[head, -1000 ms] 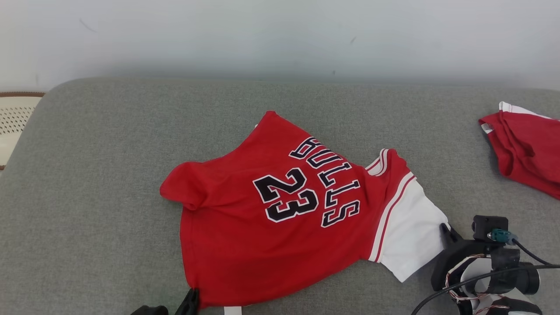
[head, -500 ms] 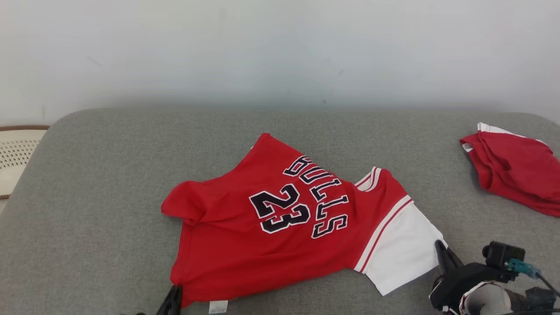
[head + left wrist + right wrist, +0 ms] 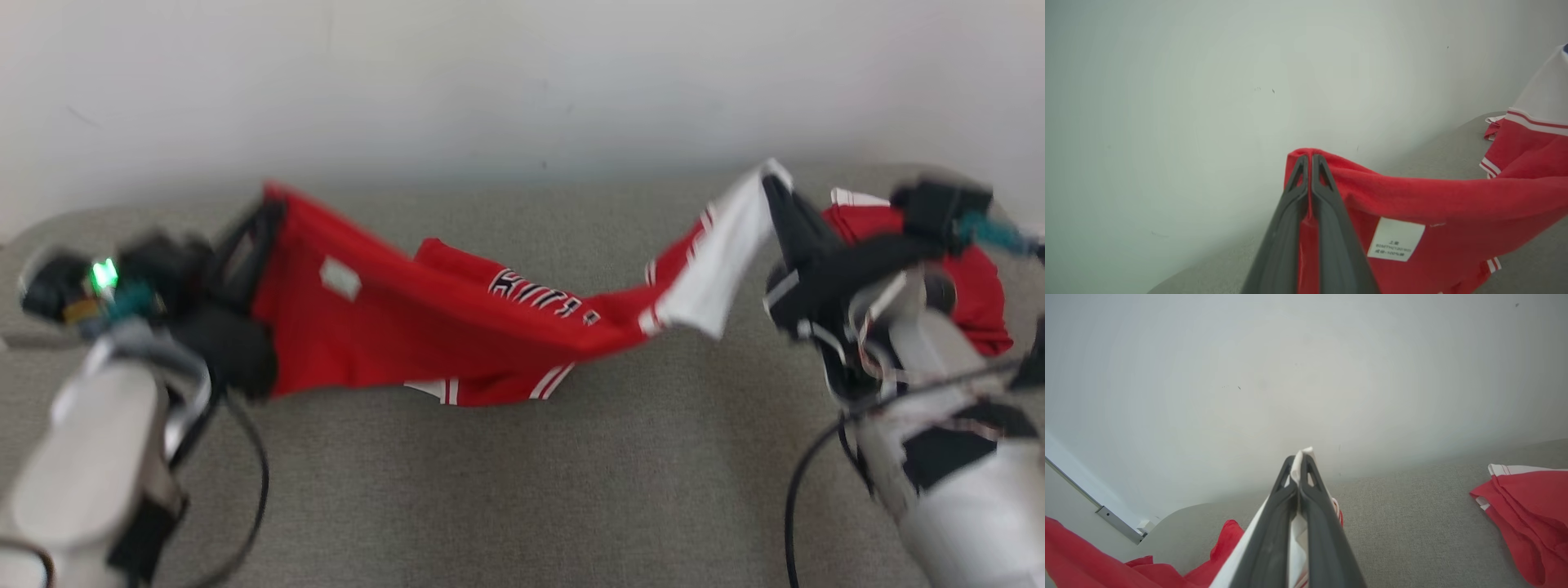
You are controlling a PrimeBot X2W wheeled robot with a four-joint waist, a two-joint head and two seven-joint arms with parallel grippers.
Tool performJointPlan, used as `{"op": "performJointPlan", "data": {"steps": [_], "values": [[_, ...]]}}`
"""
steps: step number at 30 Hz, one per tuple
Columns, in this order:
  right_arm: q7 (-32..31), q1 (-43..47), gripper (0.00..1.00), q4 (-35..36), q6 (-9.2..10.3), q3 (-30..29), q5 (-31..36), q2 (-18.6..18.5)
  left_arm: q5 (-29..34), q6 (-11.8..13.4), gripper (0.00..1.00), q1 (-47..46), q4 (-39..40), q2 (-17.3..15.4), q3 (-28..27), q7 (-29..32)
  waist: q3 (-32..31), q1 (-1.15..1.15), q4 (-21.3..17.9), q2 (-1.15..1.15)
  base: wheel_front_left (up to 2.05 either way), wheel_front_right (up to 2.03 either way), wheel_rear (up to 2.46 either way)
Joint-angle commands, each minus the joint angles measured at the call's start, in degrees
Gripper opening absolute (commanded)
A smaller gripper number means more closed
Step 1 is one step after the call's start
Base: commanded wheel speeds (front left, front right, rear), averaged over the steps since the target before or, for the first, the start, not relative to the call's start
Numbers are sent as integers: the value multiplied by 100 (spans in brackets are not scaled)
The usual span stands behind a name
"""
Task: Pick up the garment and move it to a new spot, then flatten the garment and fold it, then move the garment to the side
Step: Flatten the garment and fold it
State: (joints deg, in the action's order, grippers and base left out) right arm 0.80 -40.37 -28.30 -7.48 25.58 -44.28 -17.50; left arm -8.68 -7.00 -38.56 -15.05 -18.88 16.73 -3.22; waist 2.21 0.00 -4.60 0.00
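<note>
Head view: the left gripper (image 3: 263,216) and right gripper (image 3: 771,186) are holding the shirt (image 3: 424,327) slung between their fingers (image 3: 796,222), above the couch (image 3: 522,490).

Left wrist view: closed fingers (image 3: 1327,212) are pinching the shirt's red edge (image 3: 1306,245).

Right wrist view: closed fingers (image 3: 1274,531) are pinching the white sleeve (image 3: 1297,547).

Procedure: be keeping both pinches tight while spreading evenly, taking out the sag.

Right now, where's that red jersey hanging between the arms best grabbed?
Probably where it is held: the jersey at its two opposite ends, each pinched edge-on from the outer side. The left gripper is shut on the red edge by the white label, the right gripper on the white sleeve. The middle sags, so far-apart grips spread it best.
</note>
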Motion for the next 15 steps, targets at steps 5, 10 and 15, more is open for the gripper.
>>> {"op": "performJointPlan", "data": {"steps": [5, 10, 15], "values": [[-250, -1880, 0, -726, -3, -242, -92, 407, -653, -37, 0, -2040, -688, -96, 384, 442, 1016, 0, -268, 0, 0, 0, 0], [-50, -3621, 0, -1736, -3, -711, -58, 685, -1289, -38, 0, -3731, -1499, -146, 645, 580, 1472, 0, -360, 0, 0, 0, 0], [401, -4871, 0, -2694, -3, -919, 268, 857, -1301, -39, 0, -4971, -2253, -211, 853, 425, 1587, 0, -461, 0, 0, 0, 0]]}}
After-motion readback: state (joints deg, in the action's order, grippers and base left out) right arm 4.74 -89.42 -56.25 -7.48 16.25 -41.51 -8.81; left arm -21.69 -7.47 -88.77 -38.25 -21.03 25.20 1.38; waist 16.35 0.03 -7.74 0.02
